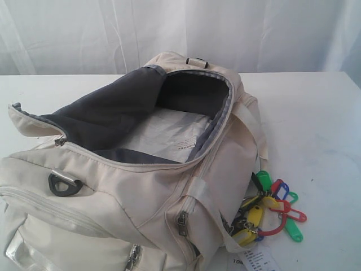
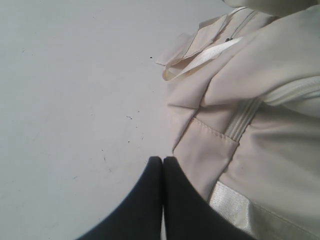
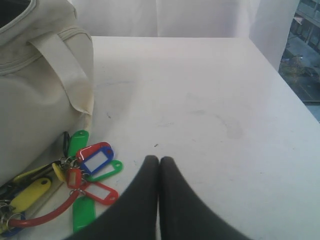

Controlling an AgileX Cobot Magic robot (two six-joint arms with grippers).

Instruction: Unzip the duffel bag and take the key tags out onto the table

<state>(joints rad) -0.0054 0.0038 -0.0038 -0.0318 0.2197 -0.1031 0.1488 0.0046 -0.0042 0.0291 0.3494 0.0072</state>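
Observation:
The cream duffel bag point(image 1: 141, 186) lies on the white table point(image 1: 316, 124) with its main zip open, showing dark grey lining and a pale sheet inside. The key tags point(image 1: 273, 212), a bunch in green, yellow, red and blue, lie on the table against the bag's right side. In the right wrist view the key tags point(image 3: 85, 175) sit just beside my right gripper point(image 3: 159, 160), which is shut and holds nothing. My left gripper point(image 2: 163, 160) is nearly shut over bare table, right beside the bag's end point(image 2: 250, 125). Neither gripper shows in the exterior view.
A white paper label point(image 1: 256, 261) lies at the front edge below the tags. A black D-ring point(image 1: 64, 183) sits on the bag's front. White curtains point(image 1: 180, 28) hang behind the table. The table's right edge point(image 3: 295, 95) runs close to the right arm.

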